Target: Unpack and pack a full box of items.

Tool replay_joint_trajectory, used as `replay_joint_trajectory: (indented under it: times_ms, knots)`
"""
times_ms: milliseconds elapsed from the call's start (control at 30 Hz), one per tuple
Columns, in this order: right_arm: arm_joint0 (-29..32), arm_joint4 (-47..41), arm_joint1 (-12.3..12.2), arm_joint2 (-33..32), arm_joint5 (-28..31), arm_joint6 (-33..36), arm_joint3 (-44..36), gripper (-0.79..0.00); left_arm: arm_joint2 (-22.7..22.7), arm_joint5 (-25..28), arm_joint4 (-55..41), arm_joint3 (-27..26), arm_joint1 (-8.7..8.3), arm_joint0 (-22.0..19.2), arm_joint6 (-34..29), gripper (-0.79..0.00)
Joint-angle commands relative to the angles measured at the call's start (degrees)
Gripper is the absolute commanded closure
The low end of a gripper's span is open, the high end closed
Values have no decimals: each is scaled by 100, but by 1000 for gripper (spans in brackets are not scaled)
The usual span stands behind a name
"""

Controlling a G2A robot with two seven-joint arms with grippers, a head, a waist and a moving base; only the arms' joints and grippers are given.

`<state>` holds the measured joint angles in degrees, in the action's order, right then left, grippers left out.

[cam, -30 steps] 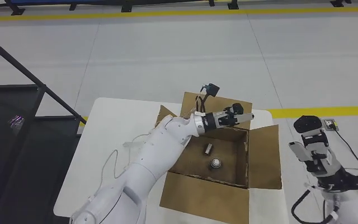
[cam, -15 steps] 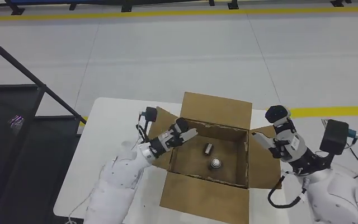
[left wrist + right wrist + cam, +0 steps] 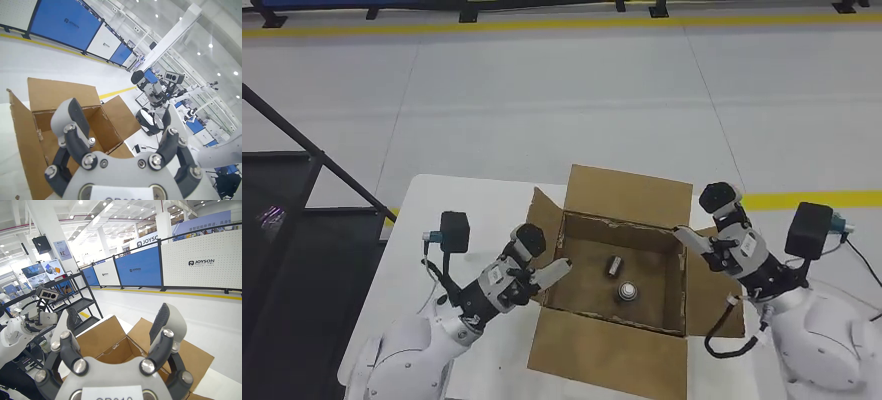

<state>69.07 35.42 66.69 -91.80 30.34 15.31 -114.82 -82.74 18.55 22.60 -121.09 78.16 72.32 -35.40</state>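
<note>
The open cardboard box stood on the white worktop, with a small dark cylinder and a round-topped object on its floor. The left pincer hung wide and empty beside the box's left flap. The right pincer was equally wide and empty at its right flap.

Overhead plus two wrist views, common box.

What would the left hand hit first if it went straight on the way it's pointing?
The left hand would likely cross the open cardboard box and meet the right arm; height is unclear.
</note>
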Motion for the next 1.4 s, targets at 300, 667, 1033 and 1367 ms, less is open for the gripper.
replay_joint_trajectory:
  times_ms: [300,667,1033,1367]
  knots:
    - [-72,678,-58,207,420,483,-229,-785,-350,-1065,432,21,-29,84,457,-785]
    - [-10,899,-101,369,493,846,-283,-785,-943,-2277,767,237,-235,50,-1551,-785]
    - [71,1004,-106,407,395,783,-339,-785,-717,-2307,1038,374,-245,21,-1303,-785]
    - [189,1096,-134,473,378,636,-333,-785,-92,-2658,1300,871,-261,-572,-1459,-231]
